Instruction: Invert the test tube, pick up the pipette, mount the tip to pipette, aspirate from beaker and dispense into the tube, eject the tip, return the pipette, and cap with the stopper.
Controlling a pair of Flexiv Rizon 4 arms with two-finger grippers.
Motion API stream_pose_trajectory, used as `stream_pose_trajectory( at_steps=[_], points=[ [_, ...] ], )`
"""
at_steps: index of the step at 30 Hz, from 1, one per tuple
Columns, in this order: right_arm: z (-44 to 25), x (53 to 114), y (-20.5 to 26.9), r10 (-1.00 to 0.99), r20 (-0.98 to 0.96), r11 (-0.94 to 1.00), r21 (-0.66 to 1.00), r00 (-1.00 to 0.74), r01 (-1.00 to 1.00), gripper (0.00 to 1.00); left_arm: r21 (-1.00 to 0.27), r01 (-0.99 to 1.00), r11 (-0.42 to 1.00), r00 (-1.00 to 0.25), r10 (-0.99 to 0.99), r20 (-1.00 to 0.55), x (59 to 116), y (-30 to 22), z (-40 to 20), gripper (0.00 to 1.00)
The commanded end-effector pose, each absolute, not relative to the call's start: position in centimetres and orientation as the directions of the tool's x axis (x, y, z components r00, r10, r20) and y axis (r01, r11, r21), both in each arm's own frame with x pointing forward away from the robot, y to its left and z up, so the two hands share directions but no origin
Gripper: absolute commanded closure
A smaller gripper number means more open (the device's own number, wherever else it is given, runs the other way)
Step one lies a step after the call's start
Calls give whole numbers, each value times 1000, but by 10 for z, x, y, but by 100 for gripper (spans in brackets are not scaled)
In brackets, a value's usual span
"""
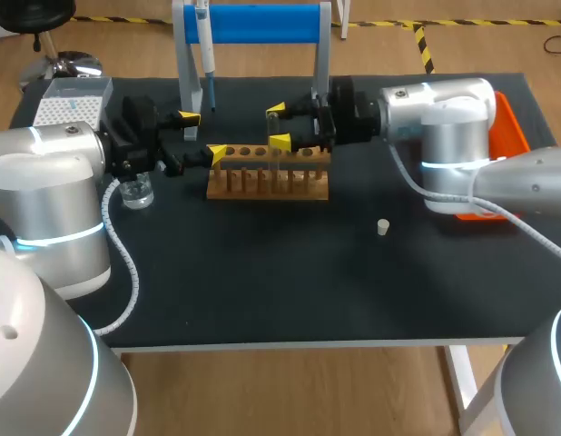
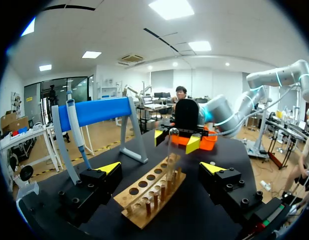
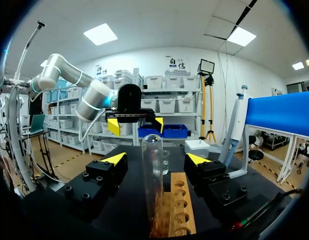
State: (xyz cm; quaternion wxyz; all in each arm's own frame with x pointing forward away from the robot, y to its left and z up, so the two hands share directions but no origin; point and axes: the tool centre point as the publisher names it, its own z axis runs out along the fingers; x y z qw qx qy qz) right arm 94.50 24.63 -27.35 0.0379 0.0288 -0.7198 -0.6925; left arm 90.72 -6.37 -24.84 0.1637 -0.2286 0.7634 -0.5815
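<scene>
— What colour is the desk (image 1: 308, 272) showing?
— Black, plain. The rack (image 1: 267, 184) is showing light brown wood, and the tube (image 3: 152, 170) is looking clear.
— And the hands?
— The left hand (image 1: 203, 134) and right hand (image 1: 279, 125) are wearing black, with yellow tips. The bar (image 1: 262, 23) is showing blue, the tray (image 1: 512, 127) orange, the stopper (image 1: 383, 227) cream, the box (image 1: 67, 111) white, dotted.

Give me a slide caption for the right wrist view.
Open right gripper facing an inverted test tube standing in the wooden rack.
</scene>
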Motion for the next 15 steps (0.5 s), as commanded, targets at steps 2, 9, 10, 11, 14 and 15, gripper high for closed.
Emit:
stream_pose_trajectory(
  at_steps=[2,9,10,11,14,15],
  points=[
    [-275,948,250,-96,16,39,999,-995,12,26,-963,-158,219,-839,-543,14,907,-65,-249,0],
    [-275,948,253,-98,17,37,999,-995,13,35,-963,-158,219,-839,-543,14,907,-65,-249,0],
    [-275,948,254,-98,17,37,999,-995,14,35,-963,-158,219,-839,-543,14,907,-65,-249,0],
    [-275,948,254,-99,18,37,999,-995,14,36,-963,-158,219,-839,-543,14,907,-65,-249,0],
    [-276,946,255,-99,19,37,999,-995,15,40,-963,-158,219,-839,-543,14,907,-65,-249,0],
    [-276,946,255,-98,20,36,999,-995,16,42,-963,-158,219,-839,-543,14,907,-65,-249,0]
  ],
)
